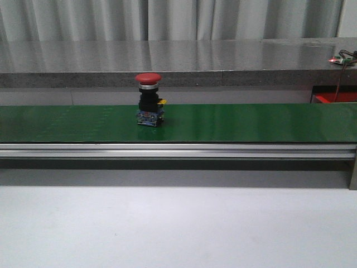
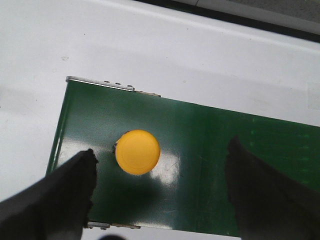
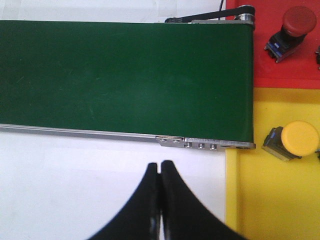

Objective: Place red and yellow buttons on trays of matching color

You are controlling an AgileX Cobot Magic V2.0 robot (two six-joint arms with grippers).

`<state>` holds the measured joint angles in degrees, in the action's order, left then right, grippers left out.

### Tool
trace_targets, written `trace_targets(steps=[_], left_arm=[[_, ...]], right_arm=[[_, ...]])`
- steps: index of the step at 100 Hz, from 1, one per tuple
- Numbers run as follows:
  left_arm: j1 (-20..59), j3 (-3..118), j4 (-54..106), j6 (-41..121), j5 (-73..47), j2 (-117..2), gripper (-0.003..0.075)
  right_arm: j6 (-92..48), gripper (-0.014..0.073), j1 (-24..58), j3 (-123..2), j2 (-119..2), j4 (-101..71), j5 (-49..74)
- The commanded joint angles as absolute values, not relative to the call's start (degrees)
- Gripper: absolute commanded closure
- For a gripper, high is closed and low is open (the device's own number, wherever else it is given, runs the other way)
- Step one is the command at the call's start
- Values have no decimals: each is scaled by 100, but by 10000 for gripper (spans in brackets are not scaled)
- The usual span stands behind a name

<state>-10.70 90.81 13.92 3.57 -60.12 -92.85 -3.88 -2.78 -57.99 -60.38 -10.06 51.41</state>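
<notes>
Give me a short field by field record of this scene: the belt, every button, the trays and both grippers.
belt: green conveyor belt, running across the table
button on belt, front view: red mushroom-head push button, upright
button on belt, left wrist view: yellow round-capped push button, between the fingers
red tray: red plastic tray at the belt's end, holds a red-capped button standing upright
yellow tray: yellow plastic tray, holds a yellow-capped button
left gripper: left gripper, open, above the belt
right gripper: right gripper, shut, empty
</notes>
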Motion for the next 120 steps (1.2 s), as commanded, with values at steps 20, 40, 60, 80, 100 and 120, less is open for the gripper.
trace_targets(steps=[20,40,60,80,100,120], left_arm=[[-986,8928,1611,491,-5912,-8641,568],[-709,8648,1626,559,-5766,-8407,739],[-449,8505,1626,578,-5673,-8217,739],[-270,8394,1626,715,-5574,-7958,739],[-270,8031,1626,814,-5393,-7527,739],[-270,7553,1626,850,-5094,-7108,739]], right_arm=[[-422,667,-271,-5935,-5926,-1061,4904],[-422,667,-271,-5935,-5926,-1061,4904],[-422,667,-271,-5935,-5926,-1061,4899],[-422,667,-271,-5935,-5926,-1061,4899],[-422,667,-271,-5935,-5926,-1067,4905],[-422,667,-271,-5935,-5936,-1081,4900]])
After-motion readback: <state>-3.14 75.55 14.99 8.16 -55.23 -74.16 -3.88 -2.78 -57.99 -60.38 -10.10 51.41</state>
